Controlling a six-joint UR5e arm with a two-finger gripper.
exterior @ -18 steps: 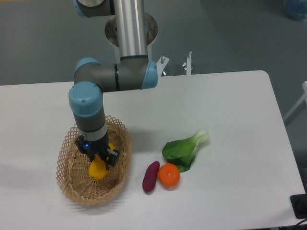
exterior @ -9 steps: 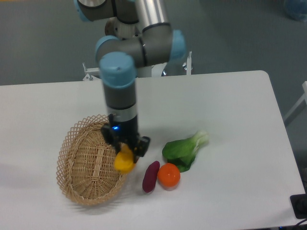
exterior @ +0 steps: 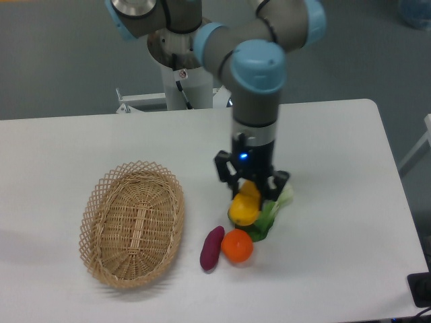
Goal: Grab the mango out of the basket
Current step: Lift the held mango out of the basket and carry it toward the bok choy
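Mango [exterior: 244, 208] being gripped by gripper [exterior: 250, 186] over leafy green [exterior: 268, 217] — basket [exterior: 132, 223] being left on white table [exterior: 337, 168]; grey floor behind.

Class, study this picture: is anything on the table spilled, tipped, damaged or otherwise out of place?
Nothing is spilled or damaged. The oval woven wicker basket sits flat and holds nothing. The gripper holds the yellow-orange mango in front of the leafy green vegetable, near the round orange fruit and purple sweet potato.

Yellow-orange mango [exterior: 244, 210], tan lattice-rimmed basket [exterior: 132, 224].
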